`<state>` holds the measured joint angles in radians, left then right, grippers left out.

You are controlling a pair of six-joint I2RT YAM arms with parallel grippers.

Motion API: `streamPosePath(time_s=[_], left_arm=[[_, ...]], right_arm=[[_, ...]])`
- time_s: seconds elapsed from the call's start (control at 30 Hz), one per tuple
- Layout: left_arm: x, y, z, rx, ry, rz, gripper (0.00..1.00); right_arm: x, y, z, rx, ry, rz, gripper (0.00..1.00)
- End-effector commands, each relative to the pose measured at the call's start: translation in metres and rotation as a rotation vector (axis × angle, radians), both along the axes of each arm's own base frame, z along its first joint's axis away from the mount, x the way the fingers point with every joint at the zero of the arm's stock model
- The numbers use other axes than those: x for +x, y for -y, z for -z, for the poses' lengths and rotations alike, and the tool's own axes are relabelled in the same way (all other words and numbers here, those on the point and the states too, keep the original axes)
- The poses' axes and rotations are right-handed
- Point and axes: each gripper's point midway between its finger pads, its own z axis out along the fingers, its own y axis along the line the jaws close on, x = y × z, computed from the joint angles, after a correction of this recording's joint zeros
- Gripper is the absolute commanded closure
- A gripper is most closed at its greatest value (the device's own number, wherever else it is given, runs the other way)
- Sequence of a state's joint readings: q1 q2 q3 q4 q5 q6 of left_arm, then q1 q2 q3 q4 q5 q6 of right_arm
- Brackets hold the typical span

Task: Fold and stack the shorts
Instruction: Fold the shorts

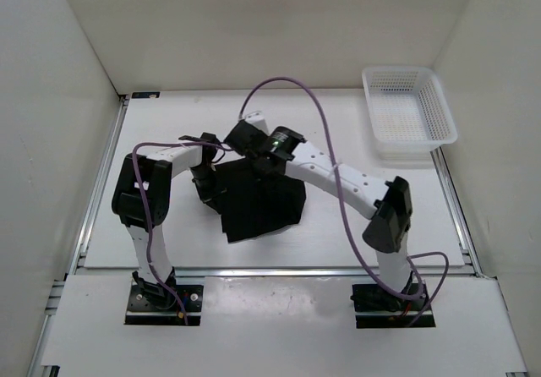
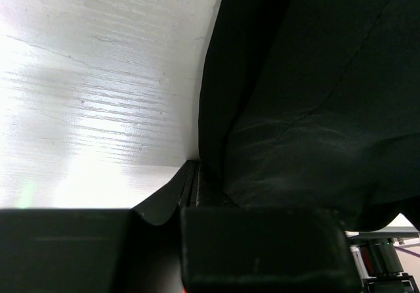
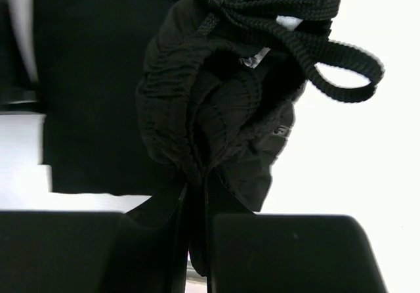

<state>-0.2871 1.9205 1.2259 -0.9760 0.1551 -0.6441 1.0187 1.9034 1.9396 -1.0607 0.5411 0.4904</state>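
Observation:
The black shorts [image 1: 260, 201] lie bunched in the middle of the table. My left gripper [image 1: 204, 185] is shut on the shorts' left edge; in the left wrist view the dark fabric [image 2: 308, 102] runs from the closed jaws up and to the right. My right gripper [image 1: 254, 149] is shut on the gathered waistband at the far edge. In the right wrist view the waistband [image 3: 197, 109] bunches above the jaws, with the black drawstring [image 3: 308, 50] looping over it.
A white mesh basket [image 1: 409, 112] stands at the back right corner. White walls close in the table on the left, back and right. Purple cables [image 1: 321, 132] arch over both arms.

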Motion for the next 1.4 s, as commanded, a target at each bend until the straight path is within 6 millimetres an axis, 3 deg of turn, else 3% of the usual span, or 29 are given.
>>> streamPosePath(time_s=[0.0, 0.1, 0.13, 0.17, 0.2, 0.23, 0.27, 0.3, 0.33, 0.37, 0.43, 0.5, 0.53, 0.57, 0.6, 0.63, 0.67, 0.7, 0.73, 0.8, 0.83, 0.93, 1.0, 1.03, 1.13, 1.17, 1.23, 1.37], left_arm=[[0.011, -0.001, 0.011, 0.025, 0.050, -0.001, 0.90], [0.011, -0.002, 0.005, 0.021, 0.066, -0.001, 0.90], [0.012, -0.001, 0.002, 0.017, 0.078, -0.001, 0.90], [0.009, -0.006, -0.003, 0.020, 0.069, -0.013, 0.89], [0.008, -0.009, -0.012, 0.018, 0.078, -0.022, 0.78], [0.013, -0.018, -0.019, 0.017, 0.085, -0.055, 0.74], [0.015, -0.023, -0.028, 0.013, 0.101, -0.046, 0.65], [0.014, -0.029, -0.042, 0.010, 0.117, -0.056, 0.47], [0.015, -0.035, -0.051, 0.009, 0.129, -0.067, 0.17], [0.021, -0.046, -0.061, 0.006, 0.156, -0.085, 0.14], [0.023, -0.059, -0.079, -0.008, 0.181, -0.127, 0.03], [0.031, -0.067, -0.091, -0.009, 0.211, -0.146, 0.03], [0.033, -0.072, -0.097, -0.001, 0.225, -0.158, 0.03], [0.034, -0.075, -0.103, -0.001, 0.238, -0.167, 0.03], [0.036, -0.078, -0.108, 0.013, 0.250, -0.159, 0.07], [0.039, -0.081, -0.114, 0.026, 0.276, -0.161, 0.10], [0.039, -0.086, -0.121, 0.052, 0.295, -0.163, 0.13], [0.038, -0.083, -0.126, 0.060, 0.309, -0.151, 0.16], [0.040, -0.081, -0.134, 0.063, 0.336, -0.139, 0.21], [0.041, -0.061, -0.145, 0.031, 0.396, -0.071, 0.23], [0.045, -0.053, -0.146, 0.023, 0.419, -0.050, 0.25], [0.039, -0.022, -0.147, -0.013, 0.430, 0.043, 0.29], [0.043, -0.001, -0.138, -0.041, 0.416, 0.090, 0.31], [0.041, 0.016, -0.136, -0.051, 0.413, 0.150, 0.27], [0.041, 0.033, -0.112, 0.019, 0.355, 0.214, 0.03], [0.042, 0.037, -0.106, 0.021, 0.339, 0.214, 0.01], [0.046, 0.045, -0.085, 0.018, 0.299, 0.218, 0.01], [0.049, 0.059, -0.062, -0.032, 0.250, 0.223, 0.20]], right_arm=[[-0.003, -0.023, -0.005, 0.001, 0.023, -0.023, 1.00], [-0.001, -0.044, 0.005, 0.009, 0.004, -0.043, 1.00], [-0.004, -0.052, 0.017, -0.002, -0.016, -0.058, 1.00], [-0.001, -0.058, 0.014, 0.007, -0.007, -0.066, 1.00], [-0.001, -0.062, 0.017, 0.011, -0.016, -0.071, 1.00], [-0.003, -0.067, 0.023, 0.001, -0.021, -0.080, 1.00], [-0.006, -0.071, 0.021, 0.016, -0.035, -0.101, 0.77], [-0.006, -0.076, 0.023, 0.028, -0.044, -0.118, 0.55], [-0.010, -0.082, 0.018, 0.051, -0.043, -0.134, 0.32], [-0.009, -0.088, 0.011, 0.089, -0.029, -0.140, 0.07], [-0.020, -0.089, -0.004, 0.141, -0.031, -0.179, 0.01], [-0.024, -0.092, -0.022, 0.221, -0.007, -0.197, 0.00], [-0.029, -0.084, -0.050, 0.292, 0.028, -0.191, 0.00], [-0.031, -0.070, -0.035, 0.271, 0.010, -0.172, 0.01], [-0.031, -0.059, -0.059, 0.346, 0.047, -0.152, 0.07], [-0.032, -0.049, -0.060, 0.363, 0.050, -0.131, 0.12], [-0.031, -0.039, -0.056, 0.369, 0.049, -0.109, 0.18], [-0.032, -0.015, -0.044, 0.375, 0.020, -0.053, 0.35], [-0.030, -0.007, -0.038, 0.391, 0.013, -0.028, 0.43], [-0.026, 0.013, -0.022, 0.425, -0.048, 0.020, 0.61], [-0.031, 0.020, 0.003, 0.402, -0.105, 0.024, 0.66], [-0.042, 0.019, 0.023, 0.430, -0.210, 0.002, 0.75], [-0.042, 0.025, 0.039, 0.399, -0.235, 0.022, 0.77], [-0.043, 0.026, 0.047, 0.382, -0.248, 0.026, 0.75], [-0.046, 0.040, 0.061, 0.364, -0.277, 0.059, 0.53], [-0.045, 0.046, 0.059, 0.371, -0.271, 0.070, 0.48], [-0.048, 0.056, 0.065, 0.360, -0.279, 0.085, 0.36], [-0.053, 0.078, 0.066, 0.354, -0.278, 0.132, 0.28]])
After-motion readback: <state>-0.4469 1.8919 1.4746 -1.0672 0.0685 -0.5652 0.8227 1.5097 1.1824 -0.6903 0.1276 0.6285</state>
